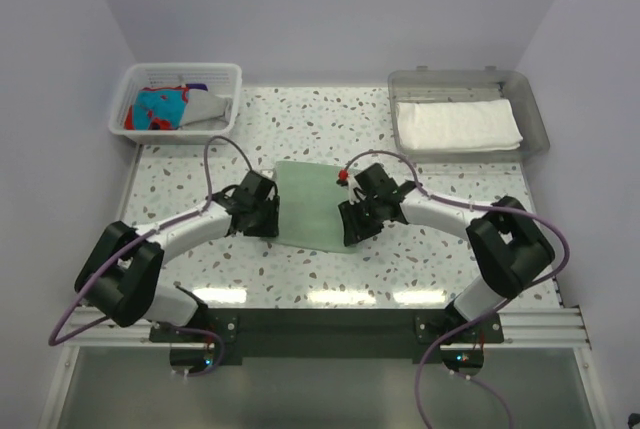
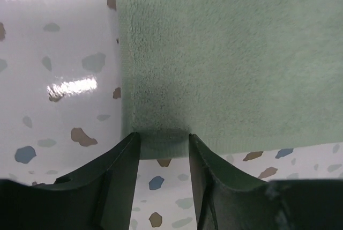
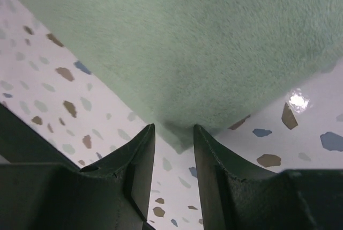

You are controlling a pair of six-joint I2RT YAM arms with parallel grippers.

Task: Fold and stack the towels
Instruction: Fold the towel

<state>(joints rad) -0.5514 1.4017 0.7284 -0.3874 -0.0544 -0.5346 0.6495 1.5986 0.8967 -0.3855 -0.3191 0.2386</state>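
The pale mint green towel (image 1: 312, 204) lies flat in the middle of the table. My left gripper (image 1: 273, 217) is open at its near left corner. In the left wrist view the left gripper (image 2: 162, 136) has one jaw on each side of the corner of the mint towel (image 2: 230, 53). My right gripper (image 1: 352, 225) is open at the near right corner. In the right wrist view the right gripper (image 3: 173, 128) straddles that corner of the mint towel (image 3: 198, 42). A folded white towel (image 1: 458, 124) lies in the tray. The turquoise-and-red towel (image 1: 158, 109), the grey towel (image 1: 208, 107) and the dark purple towel (image 1: 196, 87) lie crumpled in the basket.
The white slatted basket (image 1: 180, 68) stands at the back left. The clear grey tray (image 1: 465, 75) stands at the back right. Speckled tabletop (image 1: 300, 114) lies between them and around the mint towel. Purple cables loop beside both arms.
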